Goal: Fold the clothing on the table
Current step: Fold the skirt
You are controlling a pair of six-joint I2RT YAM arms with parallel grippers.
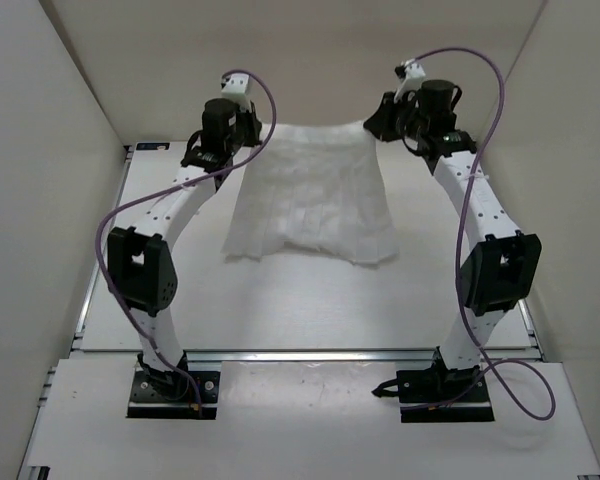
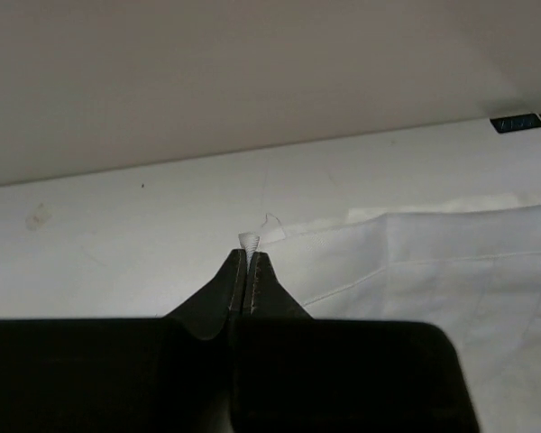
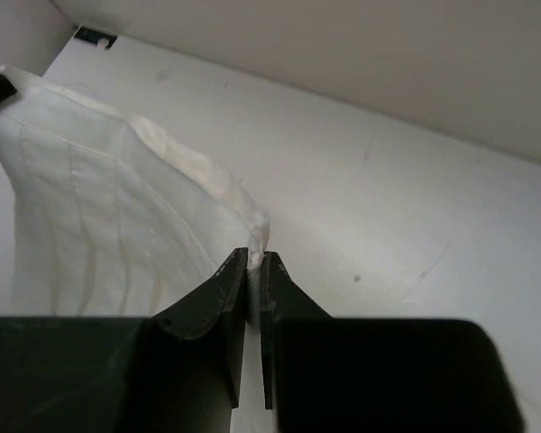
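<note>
The clothing [image 1: 315, 195] is a thin white creased garment, its far edge lifted and stretched between both arms while its near hem lies on the table [image 1: 310, 305]. My left gripper [image 2: 250, 255] is shut on the garment's far left corner; a small tuft of cloth pokes out above its tips, and the clothing [image 2: 433, 280] spreads away to the right. My right gripper [image 3: 256, 257] is shut on the far right corner, with the clothing [image 3: 90, 225] hanging away to the left. From above, the left gripper [image 1: 242, 128] and right gripper [image 1: 377, 122] sit at the two far corners.
White walls [image 1: 50, 170] close in the table on the left, right and back. A metal rail [image 1: 310, 353] runs across the near edge by the arm bases. A purple cable [image 1: 485, 90] loops above the right arm.
</note>
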